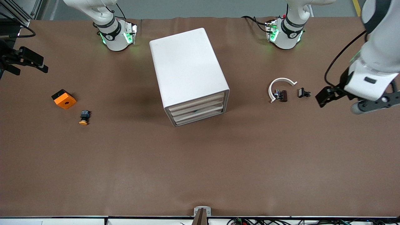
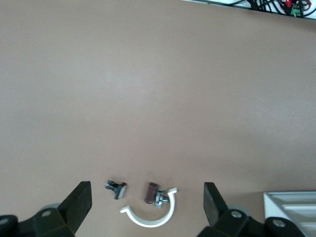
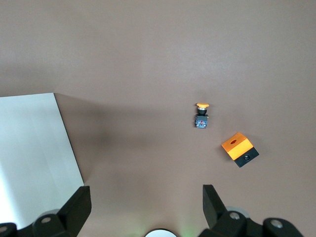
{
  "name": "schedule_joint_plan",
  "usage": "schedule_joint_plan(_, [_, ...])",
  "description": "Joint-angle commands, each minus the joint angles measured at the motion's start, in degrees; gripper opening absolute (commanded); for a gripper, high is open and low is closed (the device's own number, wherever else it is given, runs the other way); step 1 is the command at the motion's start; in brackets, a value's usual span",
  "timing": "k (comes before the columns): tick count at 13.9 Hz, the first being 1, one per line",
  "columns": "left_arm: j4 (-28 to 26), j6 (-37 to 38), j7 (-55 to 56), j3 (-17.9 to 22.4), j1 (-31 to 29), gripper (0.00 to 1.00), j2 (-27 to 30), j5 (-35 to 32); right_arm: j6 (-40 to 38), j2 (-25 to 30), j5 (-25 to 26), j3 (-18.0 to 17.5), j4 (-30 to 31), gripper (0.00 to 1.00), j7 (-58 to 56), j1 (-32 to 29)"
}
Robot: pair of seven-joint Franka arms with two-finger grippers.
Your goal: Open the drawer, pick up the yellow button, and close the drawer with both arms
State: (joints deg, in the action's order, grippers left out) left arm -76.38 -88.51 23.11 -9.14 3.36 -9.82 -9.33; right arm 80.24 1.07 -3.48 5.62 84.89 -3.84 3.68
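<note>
Cabinet: the white, round-cornered plastic cabinet (image 1: 189,75) stands mid-table on the brown table mat (image 1: 200,162), its three drawer fronts turned toward the front camera.
Drawer: the topmost shallow white tray drawer (image 1: 197,100) sits flush, shut; you have not opened it yet.
Button: the tiny push-button with round orange cap and dark body (image 1: 84,117) lies on its side on the mat, toward the right arm's end, just nearer the front camera than the orange square block with a hole (image 1: 63,99). It is outside the drawer, so check what "take" means here.
Left gripper (image 1: 343,100): hangs over the mat at the left arm's end, fingers spread wide, holding nothing. Beside it lie a white curved plastic clip (image 1: 278,86) and a small black part (image 1: 304,92).
Right gripper (image 3: 145,210): up at the right arm's end, jaws fully apart, empty.
Handling, drawer: probably light and free-sliding; the cabinet may skid, so brace the body with one arm and hook the front lip.
Handling, button: likely light, rigid, prone to roll on its cap; pinch the squarer dark body.
</note>
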Motion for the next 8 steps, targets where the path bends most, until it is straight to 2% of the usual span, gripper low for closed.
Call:
schedule_joint_plan(1, [-1.49,2.72,-5.08,-0.35,-2.04,1.00,3.66,0.71,-0.70,-1.33,1.36,0.09,-1.92,1.00,0.85,-0.34])
schedule_joint_plan(3, [-1.49,3.25,-6.66,-0.44,-2.39,1.00,4.72,0.80,-0.88,-1.16,2.68,0.00,-1.30,1.00,2.85,-0.34])
schedule_joint_plan(5, [-2.36,3.43,-8.42,-0.52,-2.48,1.00,5.60,1.41,0.78,1.20,2.77,-0.17,2.36,1.00,5.68,-0.16])
schedule_joint_plan(6, [-4.28,3.17,-9.21,-0.26,-2.48,1.00,7.08,2.46,3.40,3.30,2.77,-0.26,5.70,1.00,5.59,0.10])
schedule_joint_plan(8, [-12.43,0.46,-10.19,-0.17,-3.01,1.00,12.52,4.92,8.16,7.71,2.77,-0.35,12.12,1.00,5.16,0.19])
